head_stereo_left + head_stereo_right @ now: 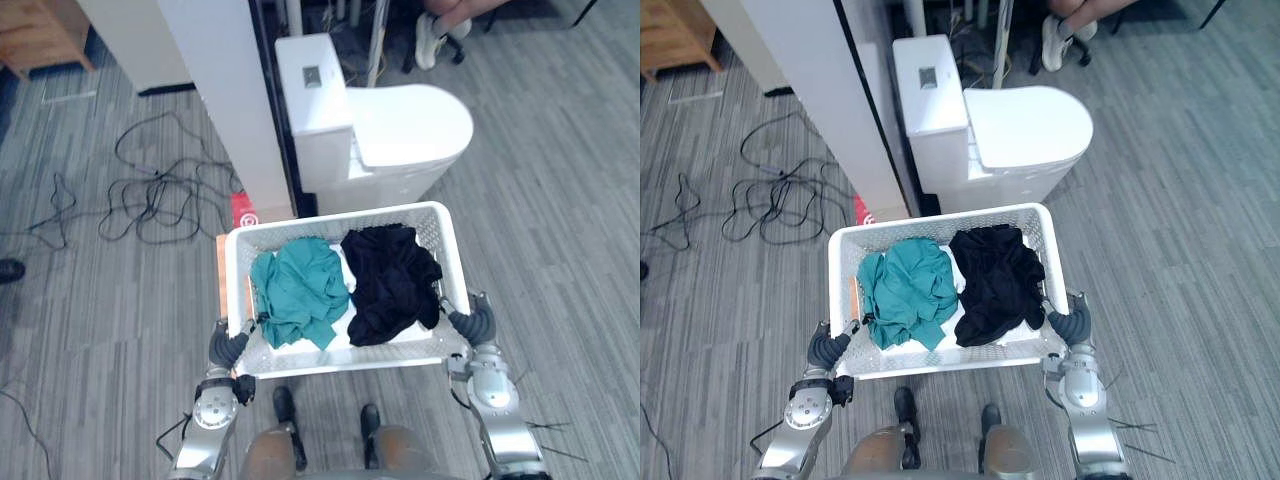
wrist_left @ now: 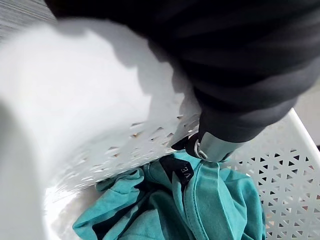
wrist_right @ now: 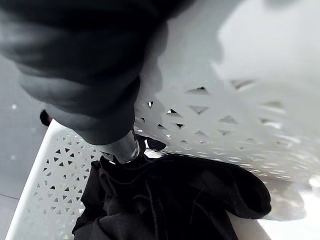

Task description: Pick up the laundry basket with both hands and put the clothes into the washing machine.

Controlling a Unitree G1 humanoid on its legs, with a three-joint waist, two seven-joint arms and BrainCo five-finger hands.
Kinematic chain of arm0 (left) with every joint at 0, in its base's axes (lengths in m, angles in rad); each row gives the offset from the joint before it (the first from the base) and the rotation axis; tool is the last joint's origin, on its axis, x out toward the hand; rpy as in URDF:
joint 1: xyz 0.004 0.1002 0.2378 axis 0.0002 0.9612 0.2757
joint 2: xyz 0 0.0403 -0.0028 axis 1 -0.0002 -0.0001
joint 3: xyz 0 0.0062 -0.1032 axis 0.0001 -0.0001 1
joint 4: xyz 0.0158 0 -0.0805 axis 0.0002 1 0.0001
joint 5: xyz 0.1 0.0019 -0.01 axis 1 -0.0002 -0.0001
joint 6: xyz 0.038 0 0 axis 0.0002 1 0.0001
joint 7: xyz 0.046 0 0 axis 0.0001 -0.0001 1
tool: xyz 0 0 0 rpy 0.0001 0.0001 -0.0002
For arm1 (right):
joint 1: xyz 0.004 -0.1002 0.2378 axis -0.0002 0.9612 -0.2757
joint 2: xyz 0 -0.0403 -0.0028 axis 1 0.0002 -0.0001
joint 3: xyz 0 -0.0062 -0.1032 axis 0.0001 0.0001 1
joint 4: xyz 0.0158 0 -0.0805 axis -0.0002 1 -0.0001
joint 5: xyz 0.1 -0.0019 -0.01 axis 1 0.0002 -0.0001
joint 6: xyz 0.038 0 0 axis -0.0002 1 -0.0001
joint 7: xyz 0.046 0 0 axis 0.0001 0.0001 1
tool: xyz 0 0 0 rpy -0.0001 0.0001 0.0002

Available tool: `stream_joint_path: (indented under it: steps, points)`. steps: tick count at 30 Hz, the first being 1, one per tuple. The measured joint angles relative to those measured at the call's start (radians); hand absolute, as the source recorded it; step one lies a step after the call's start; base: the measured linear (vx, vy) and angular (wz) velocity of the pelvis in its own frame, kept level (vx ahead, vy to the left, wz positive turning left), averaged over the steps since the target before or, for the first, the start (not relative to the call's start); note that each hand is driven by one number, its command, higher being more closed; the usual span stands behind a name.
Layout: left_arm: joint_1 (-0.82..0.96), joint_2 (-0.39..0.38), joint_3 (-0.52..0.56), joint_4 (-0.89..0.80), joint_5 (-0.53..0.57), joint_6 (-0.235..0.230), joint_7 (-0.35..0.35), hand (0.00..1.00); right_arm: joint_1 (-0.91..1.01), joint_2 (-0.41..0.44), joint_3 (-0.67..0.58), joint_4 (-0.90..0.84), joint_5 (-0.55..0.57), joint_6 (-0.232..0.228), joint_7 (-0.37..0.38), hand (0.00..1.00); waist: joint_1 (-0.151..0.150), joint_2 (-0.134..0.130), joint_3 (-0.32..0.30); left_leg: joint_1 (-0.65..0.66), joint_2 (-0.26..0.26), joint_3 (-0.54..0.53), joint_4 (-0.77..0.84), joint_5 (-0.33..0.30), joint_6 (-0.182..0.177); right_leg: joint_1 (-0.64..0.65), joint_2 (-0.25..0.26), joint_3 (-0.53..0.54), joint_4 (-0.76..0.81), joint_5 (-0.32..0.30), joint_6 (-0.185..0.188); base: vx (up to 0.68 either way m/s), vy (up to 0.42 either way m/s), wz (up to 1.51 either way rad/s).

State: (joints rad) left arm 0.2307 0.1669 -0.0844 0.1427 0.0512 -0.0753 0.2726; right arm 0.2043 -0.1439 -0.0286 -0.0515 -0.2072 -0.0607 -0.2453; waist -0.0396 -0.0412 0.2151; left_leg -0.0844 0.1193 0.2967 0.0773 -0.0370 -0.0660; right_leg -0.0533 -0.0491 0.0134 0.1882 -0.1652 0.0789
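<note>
I hold a white perforated laundry basket [image 1: 432,226] off the grey floor, between both hands. A teal garment [image 1: 300,290] lies in its left half and a black garment [image 1: 390,280] in its right half. My left hand [image 1: 228,345] grips the basket's left rim near the front corner. In the left wrist view its finger [image 2: 212,147] hooks over the rim beside the teal garment [image 2: 215,200]. My right hand [image 1: 475,325] grips the right rim, with its finger [image 3: 122,147] curled inside by the black garment [image 3: 175,200].
A white toilet [image 1: 400,130] stands just beyond the basket. A white pillar [image 1: 225,100] rises to its left, with a red object [image 1: 245,212] at its foot. Loose black cables [image 1: 150,200] lie on the floor at the left. A person's shoe [image 1: 430,40] shows at the top.
</note>
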Motion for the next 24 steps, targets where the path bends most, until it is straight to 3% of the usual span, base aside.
stream_joint_path:
  steps: [2,5,8,9,10,11,12,14,16,18,19,20,21,22,23,24]
  points:
    - [0.021,-0.030,-0.001,-0.017,0.000,0.000,-0.008,1.00,0.006,-0.007,-0.015,-0.016,0.000,-0.002,0.013,1.00,0.001,0.003,-0.008,-0.011,0.011,-0.064,0.089,-0.064,0.003,-0.002,0.011,0.063,0.000,0.006,0.006,-0.03,0.009,-0.75]
    - [0.017,-0.050,-0.013,-0.018,0.000,0.004,-0.008,1.00,0.024,-0.005,-0.035,-0.025,0.001,-0.003,0.020,1.00,-0.015,0.018,-0.018,-0.023,0.014,-0.077,0.129,-0.097,-0.001,-0.020,0.015,0.120,0.002,0.023,0.024,-0.04,0.057,-0.71]
    - [0.014,-0.045,-0.025,-0.026,0.000,0.010,-0.008,1.00,0.061,0.021,-0.052,-0.066,0.002,-0.003,0.031,1.00,-0.012,0.016,-0.025,-0.019,0.030,0.046,0.155,-0.123,0.010,-0.090,0.028,0.240,0.016,0.058,0.050,-0.11,0.126,-1.28]
    - [0.011,-0.042,-0.025,-0.035,0.000,0.015,-0.008,1.00,0.061,0.028,-0.053,-0.067,0.004,-0.003,0.030,1.00,-0.015,0.016,-0.025,-0.022,0.051,0.127,0.192,-0.151,0.017,-0.129,0.040,0.274,0.018,0.091,0.075,-0.11,0.111,-1.68]
    - [0.008,-0.041,-0.024,-0.036,0.000,0.016,-0.008,1.00,0.060,0.031,-0.053,-0.067,0.008,-0.003,0.029,1.00,-0.016,0.016,-0.025,-0.022,0.061,0.161,0.205,-0.160,0.020,-0.145,0.045,0.257,0.010,0.112,0.079,-0.15,0.114,-1.92]
    - [0.004,-0.032,-0.022,-0.036,0.000,0.021,-0.008,1.00,0.056,0.043,-0.053,-0.057,0.012,-0.005,0.029,1.00,-0.026,0.014,-0.027,-0.016,0.093,0.238,0.212,-0.167,0.026,-0.154,0.036,0.135,-0.061,0.173,0.022,-0.11,0.049,-1.39]
    - [0.002,-0.022,-0.020,-0.037,0.000,0.023,-0.008,1.00,0.053,0.053,-0.051,-0.047,0.013,-0.006,0.029,1.00,-0.029,0.008,-0.031,-0.013,0.100,0.280,0.207,-0.169,0.028,-0.156,0.018,0.037,-0.079,0.171,-0.016,-0.13,0.023,-1.82]
    - [-0.005,-0.019,-0.003,-0.036,0.000,0.044,-0.008,1.00,0.015,0.063,-0.051,0.031,0.015,-0.006,0.027,1.00,-0.037,0.007,-0.030,0.050,0.135,0.463,0.202,-0.175,0.028,-0.197,-0.103,-0.389,0.008,0.104,-0.145,-0.09,0.016,-2.09]
    - [-0.004,-0.019,0.008,-0.036,0.000,0.051,-0.008,1.00,-0.011,0.061,-0.041,0.083,0.024,-0.006,0.029,1.00,-0.031,0.007,-0.031,0.122,0.172,0.604,0.226,-0.207,0.000,-0.192,-0.170,-0.609,0.088,0.068,-0.199,-0.01,-0.067,-2.39]
    - [-0.004,-0.020,0.007,-0.036,0.001,0.051,-0.008,1.00,-0.022,0.052,-0.041,0.087,0.034,-0.008,0.031,1.00,-0.034,0.011,-0.036,0.175,0.231,0.720,0.314,-0.266,-0.053,-0.199,-0.171,-0.640,0.134,0.073,-0.145,0.07,-0.162,-2.22]
    - [-0.004,-0.028,0.001,-0.034,0.002,0.051,-0.008,1.00,-0.018,0.038,-0.043,0.087,0.044,-0.007,0.032,1.00,-0.053,0.025,-0.044,0.206,0.281,0.772,0.391,-0.290,-0.064,-0.218,-0.130,-0.579,0.150,0.080,-0.132,0.16,-0.183,-1.79]
    - [-0.004,-0.034,-0.003,-0.029,0.010,0.052,-0.010,1.00,-0.016,0.027,-0.042,0.092,0.052,-0.007,0.033,1.00,-0.059,0.033,-0.049,0.212,0.362,0.722,0.539,-0.280,-0.025,-0.224,-0.072,-0.503,0.166,0.083,-0.134,0.19,-0.202,-1.84]
    - [-0.001,-0.037,-0.005,-0.024,0.011,0.052,-0.011,1.00,-0.018,0.022,-0.042,0.097,0.054,-0.006,0.033,1.00,-0.053,0.036,-0.049,0.201,0.406,0.664,0.629,-0.266,0.072,-0.221,-0.040,-0.469,0.172,0.077,-0.143,0.21,-0.229,-2.16]
    - [0.017,-0.041,-0.007,-0.023,0.011,0.052,-0.011,1.00,-0.023,0.005,-0.028,0.104,0.059,-0.006,0.035,1.00,-0.033,0.044,-0.052,0.136,0.467,0.509,0.809,-0.175,0.290,-0.203,0.030,-0.385,0.162,0.068,-0.157,0.26,-0.213,-2.57]
    - [0.036,-0.051,-0.011,-0.022,0.010,0.052,-0.010,1.00,-0.029,-0.021,-0.012,0.106,0.061,-0.006,0.033,1.00,-0.008,0.061,-0.060,0.043,0.429,0.270,0.935,-0.179,0.246,-0.184,0.078,-0.306,0.142,0.061,-0.163,0.27,-0.147,-2.57]
    - [0.039,-0.061,-0.012,-0.021,0.009,0.052,-0.010,1.00,-0.033,-0.038,-0.009,0.106,0.062,-0.005,0.033,1.00,0.003,0.068,-0.059,-0.008,0.377,0.164,0.964,-0.199,0.197,-0.173,0.089,-0.281,0.130,0.061,-0.163,0.31,-0.009,-2.37]
